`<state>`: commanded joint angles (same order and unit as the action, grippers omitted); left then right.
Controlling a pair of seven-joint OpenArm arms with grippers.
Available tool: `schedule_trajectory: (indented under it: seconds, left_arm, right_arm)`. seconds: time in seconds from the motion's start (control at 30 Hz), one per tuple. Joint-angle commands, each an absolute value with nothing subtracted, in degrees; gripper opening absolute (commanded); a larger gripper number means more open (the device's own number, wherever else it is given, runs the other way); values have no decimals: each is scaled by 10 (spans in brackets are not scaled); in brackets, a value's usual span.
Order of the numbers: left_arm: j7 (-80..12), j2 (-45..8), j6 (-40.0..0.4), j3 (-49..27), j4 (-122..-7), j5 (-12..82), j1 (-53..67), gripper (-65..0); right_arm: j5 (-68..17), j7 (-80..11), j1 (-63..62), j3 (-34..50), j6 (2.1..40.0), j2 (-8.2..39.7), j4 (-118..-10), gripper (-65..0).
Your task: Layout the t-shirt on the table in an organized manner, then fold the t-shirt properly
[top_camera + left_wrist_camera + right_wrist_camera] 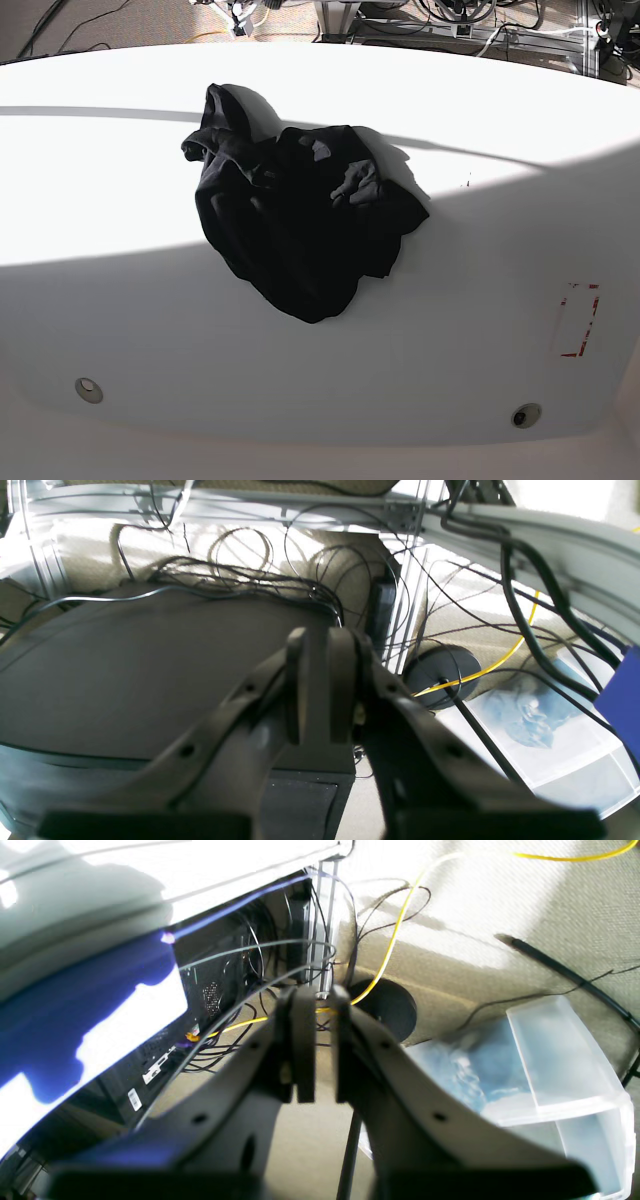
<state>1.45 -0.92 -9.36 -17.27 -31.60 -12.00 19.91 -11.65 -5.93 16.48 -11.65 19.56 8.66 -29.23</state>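
Evidently nothing has been gripped: the shirt (300, 230) lies by itself on the surface (300, 390), bunched into a dark heap. It sits a little toward the left arm's side and closer to the cable-strewn edge than to the one with the two discs (89, 390) (526, 416). One narrow twist of cloth pokes toward the cables (470, 15), while the rest spreads into a rounded lobe and a pointed corner. That reads as a shirt dropped or left crumpled, since no sleeve or hem is set square to anything. The red mark (580, 320) lies well apart from it, and I see nothing tying the cloth's position to that mark.

Both arms seem parked clear of the work, perhaps so the whole heap can be seen before a corner is chosen. Each wrist view looks past its fingers at clutter beyond. The left fingers (316, 685) stand slightly apart, nearly parallel, with a slim gap and no cloth between them. The right fingers (326, 1045) match, a narrow slot between them, also holding and touching nothing that shows.

Folding has yet to begin, I'd judge; spreading comes first. The fingers would need to part wider to take a loose edge, and thick bunching could hide which layer they catch.
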Motion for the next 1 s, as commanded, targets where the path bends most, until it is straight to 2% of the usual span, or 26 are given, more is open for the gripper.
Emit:
schedule_trajectory:
  seconds: [0.27,0.63,1.0]
  left_arm:
    - [15,-9,-94,-173,-321,-118,211,-590]
    - [62,-9,-94,-174,-329,-116,238,-592]
    - [61,-5,-94,-175,-469,-116,318,-592]
  right_arm:
    - [-120,-46,182,-116,196,87,-302,-601]
    - [-122,-46,237,-115,196,89,-388,-601]
    - [-116,-46,295,-57,197,89,-468,-602]
